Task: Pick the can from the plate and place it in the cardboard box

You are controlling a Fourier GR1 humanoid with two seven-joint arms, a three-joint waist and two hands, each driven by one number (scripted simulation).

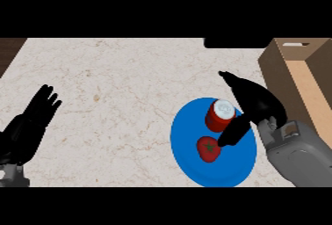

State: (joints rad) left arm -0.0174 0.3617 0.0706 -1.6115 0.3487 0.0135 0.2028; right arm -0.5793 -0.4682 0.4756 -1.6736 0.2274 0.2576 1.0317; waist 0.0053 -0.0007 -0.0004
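Reaching step: the right hand [258, 103], fingers spread and not yet gripping, sits at three o'clock of the can [221, 115] (upright on the plate [194, 165]). Next, close round it, then lift toward the box [299, 70] at two o'clock.

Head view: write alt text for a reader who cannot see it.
The robot's right hand is open beside a red can standing on a blue plate, with a tomato next to the can. A cardboard box stands at the marble counter's right edge; the left hand rests open at the left.
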